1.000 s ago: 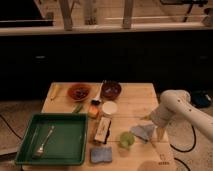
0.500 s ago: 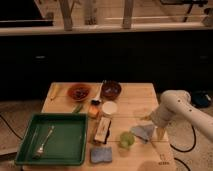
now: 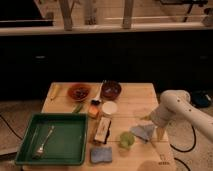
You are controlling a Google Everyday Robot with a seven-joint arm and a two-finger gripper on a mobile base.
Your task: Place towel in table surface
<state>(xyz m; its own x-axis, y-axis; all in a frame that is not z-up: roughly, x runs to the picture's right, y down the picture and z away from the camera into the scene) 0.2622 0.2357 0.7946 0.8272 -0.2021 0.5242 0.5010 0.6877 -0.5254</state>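
The towel [image 3: 143,131], a small rumpled grey-blue cloth, lies on the light wooden table surface [image 3: 131,104] near its right edge, just right of the green cup [image 3: 126,140]. My white arm comes in from the right, and my gripper [image 3: 159,129] hangs at the towel's right side, at or just above the cloth. Whether it touches the cloth I cannot tell.
A green tray [image 3: 55,140] with a fork [image 3: 43,142] sits at the front left. A blue sponge pad [image 3: 101,154] lies at the front edge. Two dark red bowls [image 3: 110,90] stand at the back of the table, a white cup [image 3: 108,108] and a box [image 3: 103,129] mid-table.
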